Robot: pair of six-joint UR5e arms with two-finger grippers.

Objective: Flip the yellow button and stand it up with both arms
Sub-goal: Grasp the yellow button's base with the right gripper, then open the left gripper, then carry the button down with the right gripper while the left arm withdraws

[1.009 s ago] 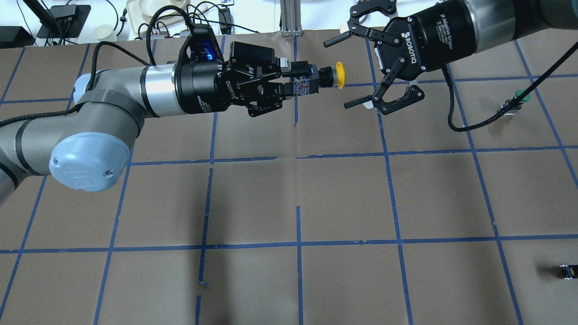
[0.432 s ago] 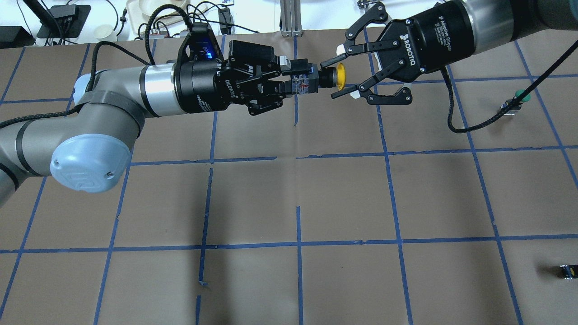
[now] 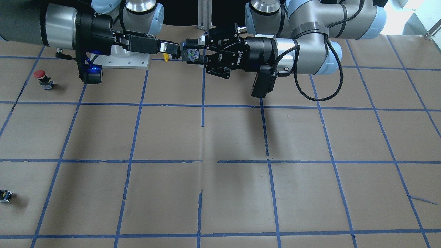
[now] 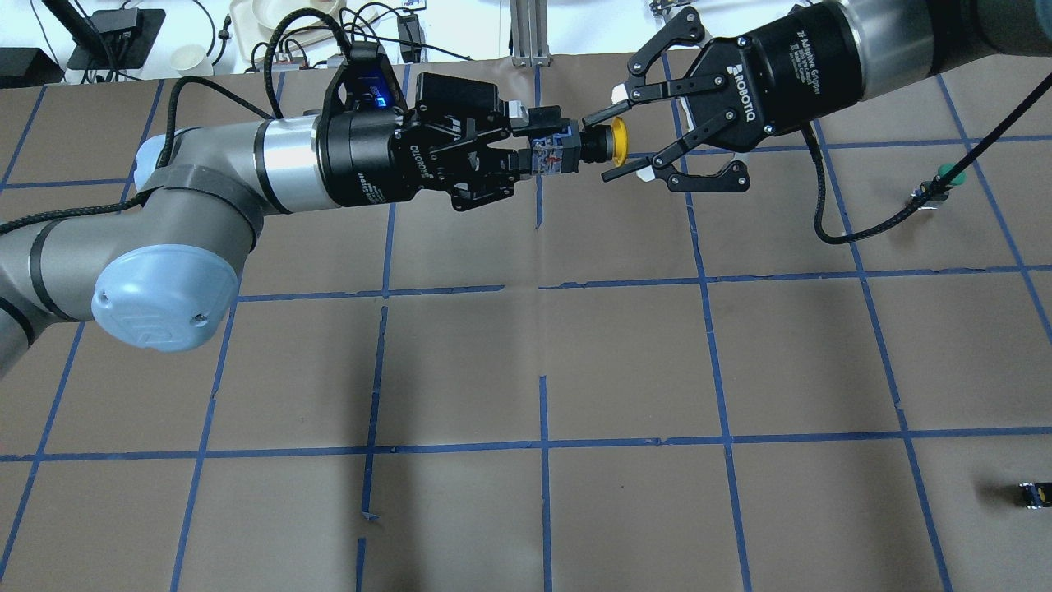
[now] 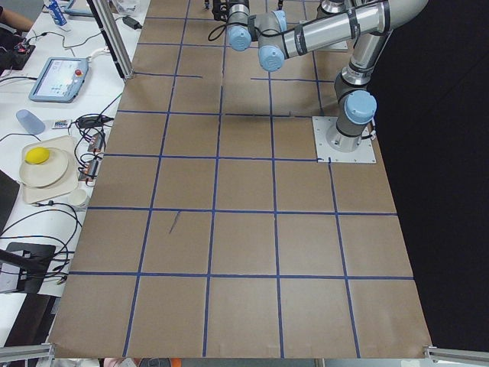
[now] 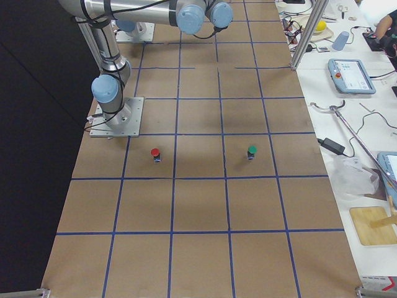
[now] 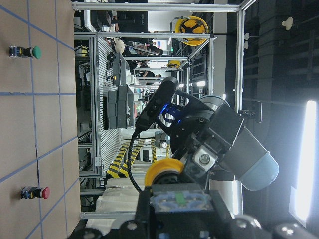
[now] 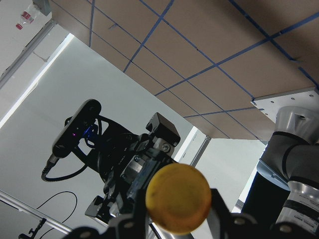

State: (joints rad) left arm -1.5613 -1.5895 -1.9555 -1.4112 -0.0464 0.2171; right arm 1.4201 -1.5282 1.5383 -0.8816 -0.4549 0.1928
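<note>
— What is seen at the left of the overhead view?

— The left arm (image 4: 205, 177) is stretched level above the desk (image 4: 625, 370). The left claw (image 4: 546, 152) is clenched on the black body of the yellow button (image 4: 608, 141).

— Where is the button held?

— It is held in the air, clear of the brown paper, over the far half of the desk. It is laid on its side, with the yellow cap turned away from the left claw and towards the right claw (image 4: 612, 143).

— How is the right claw set?

— It is closed on the yellow cap. Its fingers (image 4: 633, 168) are pressed on either side of the cap, and the cap is touched on both sides. From the right wrist the cap is shown face on between those fingers. The right arm (image 4: 888, 33) is brought in from the far right corner.

— What is found further right?

— A green button (image 4: 949, 174) is stood upright on the desk, well apart from both claws. A small black block (image 4: 1031, 493) is placed at the right edge, nearer the robot. A red button (image 3: 40, 74) is shown by the front camera, upright on the robot's right half of the desk.
</note>
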